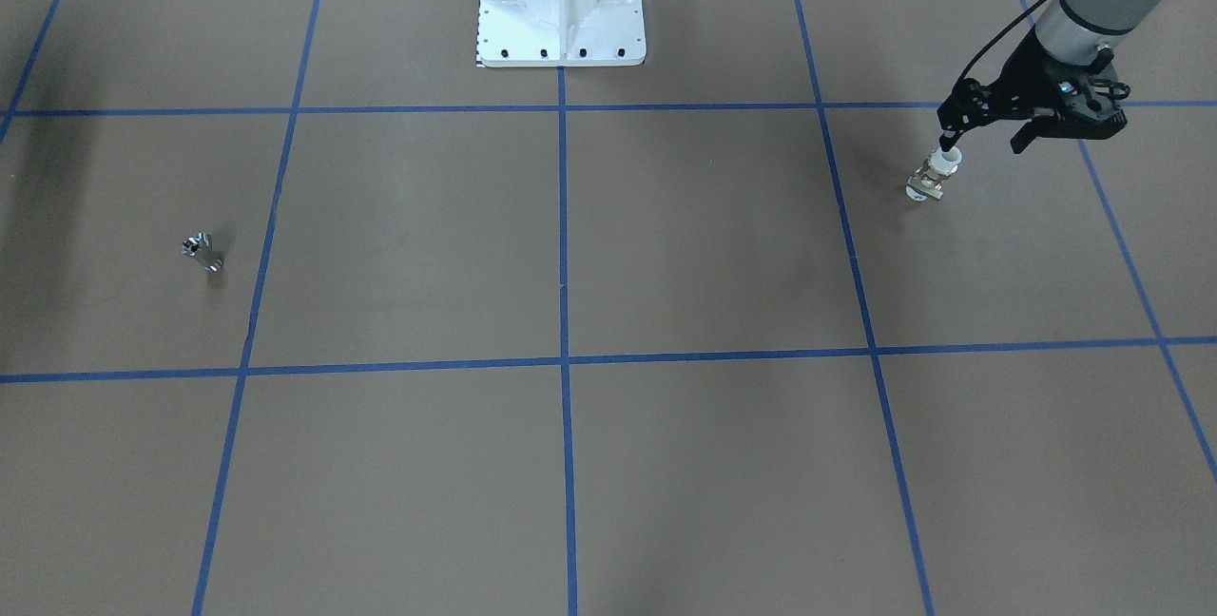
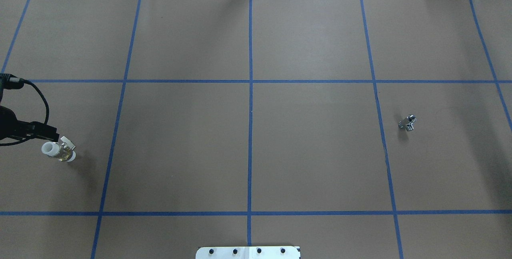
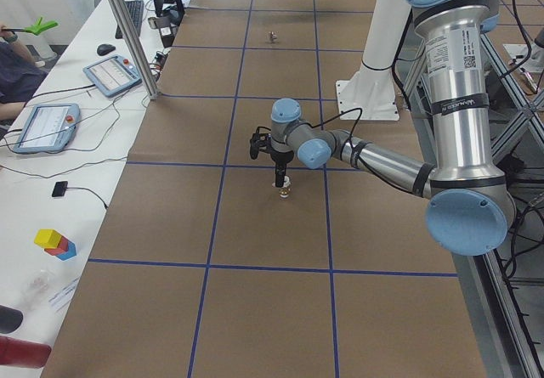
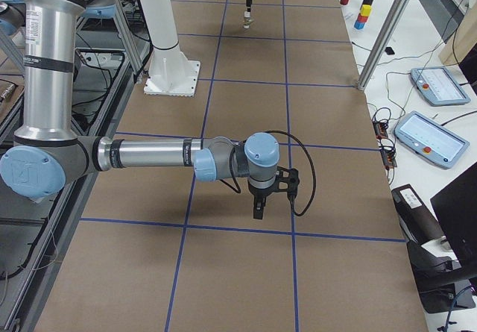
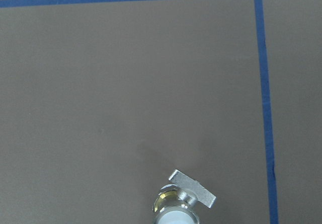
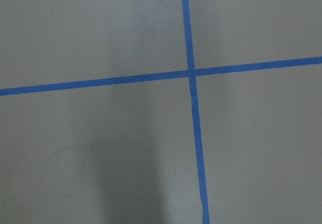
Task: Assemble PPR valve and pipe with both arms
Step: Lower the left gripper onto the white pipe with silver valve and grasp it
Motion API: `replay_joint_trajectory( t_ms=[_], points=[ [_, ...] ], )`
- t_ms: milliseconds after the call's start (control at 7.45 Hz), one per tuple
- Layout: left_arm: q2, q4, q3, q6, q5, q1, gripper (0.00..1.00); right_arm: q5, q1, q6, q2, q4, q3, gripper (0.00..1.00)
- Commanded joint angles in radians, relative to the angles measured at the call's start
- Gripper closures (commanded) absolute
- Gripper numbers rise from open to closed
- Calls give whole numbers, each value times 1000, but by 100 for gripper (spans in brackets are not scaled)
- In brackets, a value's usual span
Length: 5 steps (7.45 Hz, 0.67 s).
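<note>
Brown paper marked with a blue tape grid point(image 2: 250, 131) covers the table point(image 2: 304, 151).

The left arm point(image 3: 382, 161) reaches out low over its own end of the table. The right arm point(image 4: 149, 154) stretches over the other end.

The left gripper point(image 1: 949, 143) points straight down, with its tips at the valve point(image 1: 932, 177). The valve stands upright, long axis vertical, white collar point(image 1: 947, 158) on top and lever point(image 5: 193, 189) sticking out sideways. The tips look level with the collar, but the fingers are apart, not clamped on it.

The right gripper point(image 4: 258, 211) hangs above bare paper near a tape crossing. Its wrist view shows no part, and its finger spread cannot be told.

The pipe point(image 2: 407, 123) stands upright, well apart from the valve. It is on the right arm's half, so that arm is likely the one to fetch it.
</note>
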<state>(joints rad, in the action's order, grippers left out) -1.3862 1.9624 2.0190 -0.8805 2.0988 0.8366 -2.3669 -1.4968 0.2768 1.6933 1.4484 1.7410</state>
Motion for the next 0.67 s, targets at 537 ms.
replay_joint_trajectory(
  t_ms=[537],
  points=[
    [-17,12,-72,-12,-29,-79,2,0,1,-1,0,1,-3,0]
  ],
)
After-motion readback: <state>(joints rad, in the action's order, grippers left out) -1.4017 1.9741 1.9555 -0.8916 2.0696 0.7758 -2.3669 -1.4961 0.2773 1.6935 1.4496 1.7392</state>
